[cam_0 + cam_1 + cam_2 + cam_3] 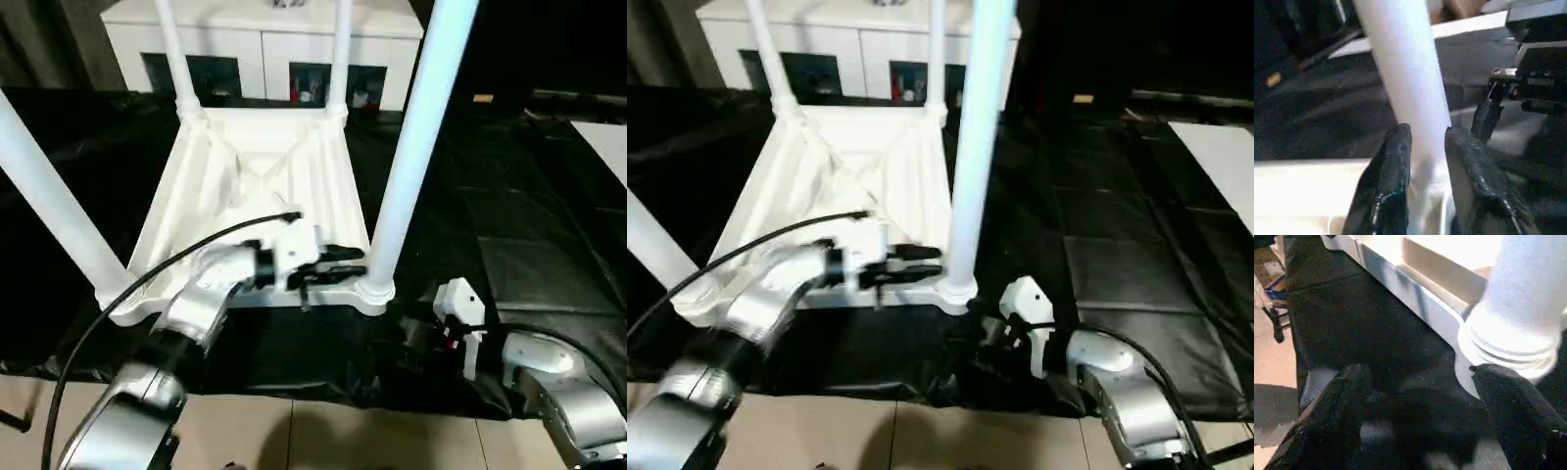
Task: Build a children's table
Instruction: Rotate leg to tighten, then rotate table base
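Centre of the left eye view: tabletop [257, 171] lies upside down on a black sheet [509, 255], ribbed underside up, four legs standing in its corner sockets. Near-right leg [416, 137] rises from lower centre to the top edge; near-left leg [44, 201] slants off the left edge; two far legs [176, 54] stand at upper centre before a white cabinet [260, 39] with glass doors.

Left gripper [333, 262] sits at centre frame, over the tabletop's near edge, fingers pointing toward the base of the near-right leg, tips just beside its socket [375, 289]. A black cable [147, 279] loops from it to the lower left.

Left wrist view adds what the eye views cannot settle: the leg [1405, 73] runs up between the two black fingers [1393, 181], just above the socket. Fingers lie at either side of the tube, a thin gap showing on one side at least; jaws parted around the leg, grip not clenched. Whether either pad touches the tube, cannot tell.

Right gripper [994, 338] is in the lower right of the right eye view, low on the sheet, just beside the same socket, apart from the leg.

Right wrist view shows its fingers [1337, 416] spread wide, nothing between them but black sheet. The ringed base of the leg [1520, 340] stands in the upper right of that frame, just beyond one fingertip; the tabletop's side wall [1415, 298] runs off to the upper left. Bare floor [1273, 367] shows at the left edge.
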